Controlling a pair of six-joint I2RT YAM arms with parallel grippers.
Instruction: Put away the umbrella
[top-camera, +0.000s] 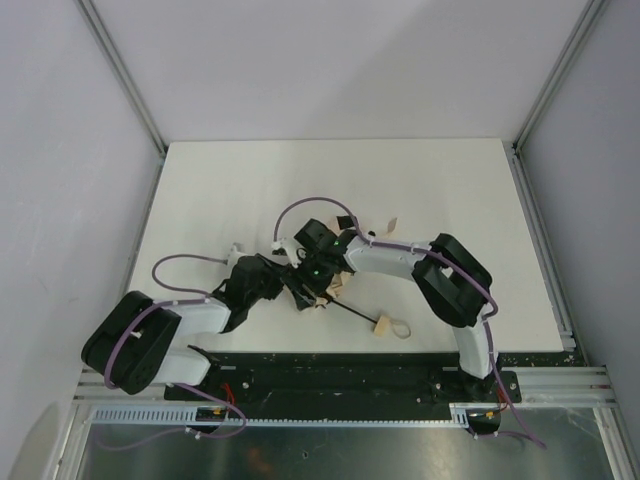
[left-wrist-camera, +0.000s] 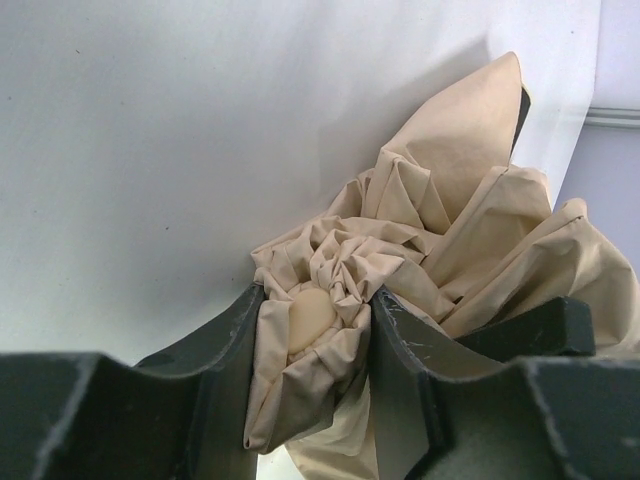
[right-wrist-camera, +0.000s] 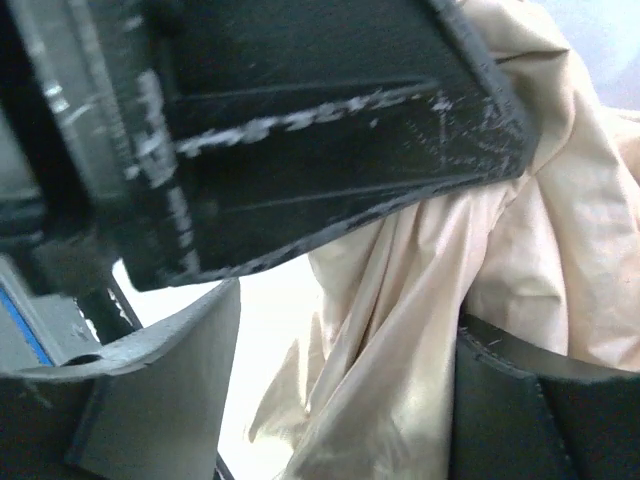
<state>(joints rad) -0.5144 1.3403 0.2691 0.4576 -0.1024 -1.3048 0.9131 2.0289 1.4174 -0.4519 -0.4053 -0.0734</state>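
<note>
The umbrella (top-camera: 338, 288) lies at the table's middle, mostly under both arms. Its beige canopy is bunched, and its thin black shaft (top-camera: 352, 312) runs to the tan handle (top-camera: 381, 324) with a loop strap (top-camera: 401, 329). In the left wrist view, my left gripper (left-wrist-camera: 318, 300) is shut on the crumpled canopy (left-wrist-camera: 440, 230), with the pale round tip (left-wrist-camera: 310, 318) between its fingers. My right gripper (right-wrist-camera: 350, 320) stands open. Beige fabric (right-wrist-camera: 400, 350) hangs between its jaws against the right finger (right-wrist-camera: 520, 410), with a gap at the left one. In the top view both grippers meet, left (top-camera: 298, 290) and right (top-camera: 318, 268).
The white table board (top-camera: 230, 190) ends at metal rails on the left (top-camera: 120, 80) and right (top-camera: 545, 240). Grey walls stand on three sides. A black base plate (top-camera: 350, 370) runs along the near edge. The left arm's dark body (right-wrist-camera: 300, 130) fills the top of the right wrist view.
</note>
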